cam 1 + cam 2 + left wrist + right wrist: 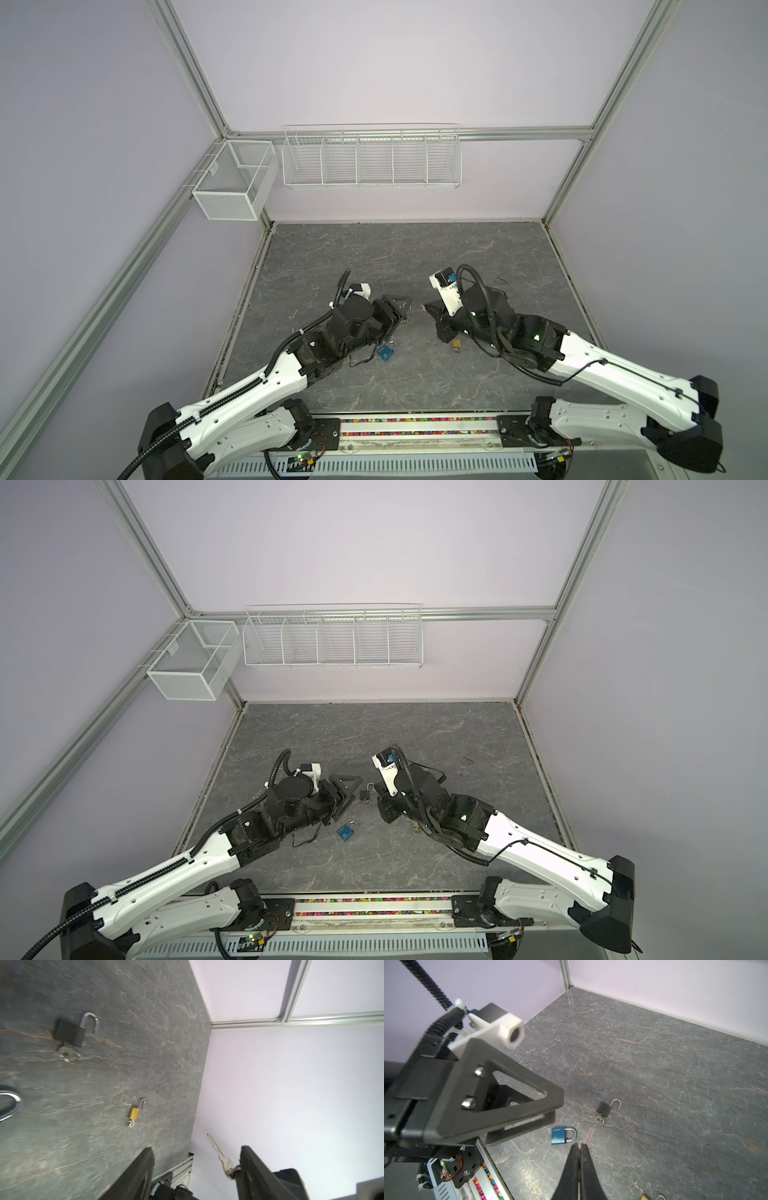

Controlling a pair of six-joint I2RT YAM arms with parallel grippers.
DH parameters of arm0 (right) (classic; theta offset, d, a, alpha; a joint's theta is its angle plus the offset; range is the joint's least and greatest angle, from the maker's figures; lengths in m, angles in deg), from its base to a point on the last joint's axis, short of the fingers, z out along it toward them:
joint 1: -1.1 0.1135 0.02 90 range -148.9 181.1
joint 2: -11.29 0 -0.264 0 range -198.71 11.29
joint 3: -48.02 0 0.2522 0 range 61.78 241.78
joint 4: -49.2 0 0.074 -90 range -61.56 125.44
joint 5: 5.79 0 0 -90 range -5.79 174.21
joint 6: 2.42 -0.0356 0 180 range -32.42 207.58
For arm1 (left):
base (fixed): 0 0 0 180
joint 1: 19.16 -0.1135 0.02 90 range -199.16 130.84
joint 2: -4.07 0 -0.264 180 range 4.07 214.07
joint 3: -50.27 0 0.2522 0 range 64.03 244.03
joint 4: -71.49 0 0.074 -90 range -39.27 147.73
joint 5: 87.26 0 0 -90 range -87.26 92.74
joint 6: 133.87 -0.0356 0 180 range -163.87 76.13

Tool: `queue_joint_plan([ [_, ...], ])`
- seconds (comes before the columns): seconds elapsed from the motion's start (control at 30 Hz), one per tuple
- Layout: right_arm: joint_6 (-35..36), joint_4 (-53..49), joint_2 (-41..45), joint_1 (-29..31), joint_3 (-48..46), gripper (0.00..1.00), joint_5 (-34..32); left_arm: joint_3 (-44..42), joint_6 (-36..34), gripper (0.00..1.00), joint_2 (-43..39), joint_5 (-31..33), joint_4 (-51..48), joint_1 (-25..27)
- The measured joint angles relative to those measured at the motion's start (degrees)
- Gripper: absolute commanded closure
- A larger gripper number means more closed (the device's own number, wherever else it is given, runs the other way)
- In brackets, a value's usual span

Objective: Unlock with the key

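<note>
Status: three padlocks lie on the table (675, 1076). The black padlock (603, 1109) and the brass padlock (135, 1112) each show a sprung shackle with a key in the base, so we count both as done. The blue padlock (559, 1136) lies flat, shackle seated, between the two arms and nearer the left one. We judge it to be the lock in hand.

Left gripper (196, 1148): raised off the table, jaws standing apart. The key (220, 1157) seen between them is held out by the right gripper, blade pointing toward the left one.

Right gripper (580, 1145): clenched, fingers pressed together, poised high above the table, facing the left gripper. A pale strip (589, 1135) sticks out past its tips. The strip is blurred in the right wrist view. It is the key's blade.

Step, as we read it: key held up before the open left gripper, as for a handover, insertion not yet begun.

Next move calls for:
- a firm hold on a key, blade free and lined up with the keyway
- finding the blue padlock's base, which no view shows clearly
- the other gripper pinning the body, since a flat, loose lock will likely slide under a push
- then insert, turn, and check that the shackle lifts
</note>
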State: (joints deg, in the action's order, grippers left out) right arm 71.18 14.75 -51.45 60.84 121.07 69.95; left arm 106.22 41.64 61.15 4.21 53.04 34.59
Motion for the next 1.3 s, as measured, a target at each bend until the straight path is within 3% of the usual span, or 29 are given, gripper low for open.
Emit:
queue_joint_plan([
  [0.5, 2.32, 12.24, 2.56, -0.15, -4.57, 0.94, 0.61, 2.29, 8.26, 0.41, 6.25, 0.17, 14.19, 0.26],
  [1.07, 3.39, 15.04, 6.23, -0.42, -6.64, 0.94, 1.05, 2.84, 10.93, 0.77, 6.54, 1.97, 16.61, 0.26],
  [1.3, 3.85, 15.04, 6.08, -0.46, -6.64, 0.94, 1.29, 2.86, 10.82, 0.83, 6.54, 1.90, 16.44, 0.26],
])
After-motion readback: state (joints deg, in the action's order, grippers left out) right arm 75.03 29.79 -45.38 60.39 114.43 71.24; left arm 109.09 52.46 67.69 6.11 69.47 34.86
